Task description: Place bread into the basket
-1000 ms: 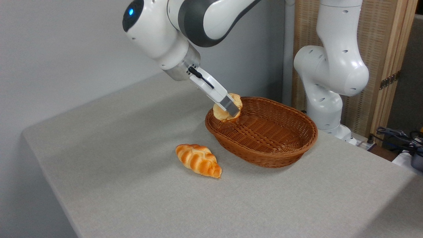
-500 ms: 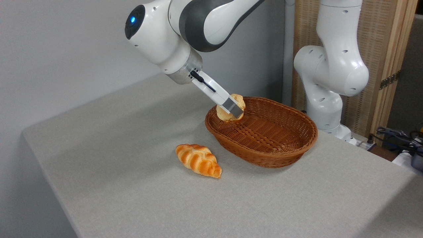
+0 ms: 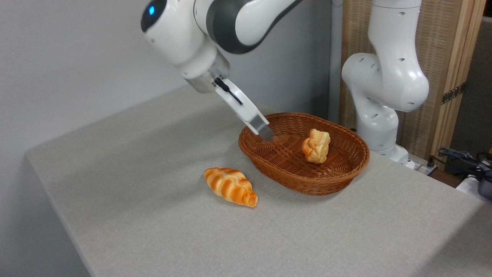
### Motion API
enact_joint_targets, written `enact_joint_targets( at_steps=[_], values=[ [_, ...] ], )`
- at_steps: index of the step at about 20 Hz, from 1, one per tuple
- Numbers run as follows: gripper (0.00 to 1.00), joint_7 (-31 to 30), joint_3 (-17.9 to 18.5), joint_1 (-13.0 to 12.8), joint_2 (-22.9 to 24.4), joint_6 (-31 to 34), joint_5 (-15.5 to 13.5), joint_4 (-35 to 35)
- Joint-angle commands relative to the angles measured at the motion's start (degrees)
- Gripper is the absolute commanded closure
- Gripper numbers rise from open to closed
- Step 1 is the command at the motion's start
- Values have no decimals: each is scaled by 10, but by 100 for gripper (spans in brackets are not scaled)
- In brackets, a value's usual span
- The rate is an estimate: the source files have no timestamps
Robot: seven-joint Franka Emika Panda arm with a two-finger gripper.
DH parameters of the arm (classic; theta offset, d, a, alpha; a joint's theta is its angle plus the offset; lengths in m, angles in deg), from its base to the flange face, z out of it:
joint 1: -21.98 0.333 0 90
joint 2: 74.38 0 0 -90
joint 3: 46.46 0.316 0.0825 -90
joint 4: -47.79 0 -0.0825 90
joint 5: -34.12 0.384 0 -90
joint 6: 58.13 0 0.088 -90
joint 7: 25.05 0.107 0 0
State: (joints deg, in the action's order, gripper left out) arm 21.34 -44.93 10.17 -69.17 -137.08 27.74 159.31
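Toward the right side of the basket (image 3: pixel 269 169) the bread (image 3: pixel 316 146) lies tipped on its side, well right of the empty gripper (image 3: pixel 264 130), whose finger gap I cannot tell, above the left rim.

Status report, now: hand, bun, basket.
Hand empty over the basket's left rim; open or shut not visible. Bun inside basket, on its side toward the right wall. Braided loaf on the table, left of basket, clear.
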Motion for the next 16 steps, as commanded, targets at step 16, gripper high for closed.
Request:
enact_joint_targets(
  at_steps=[16],
  values=[
    [0,-102,81,1,-14,-262,45,-94]
  ],
)
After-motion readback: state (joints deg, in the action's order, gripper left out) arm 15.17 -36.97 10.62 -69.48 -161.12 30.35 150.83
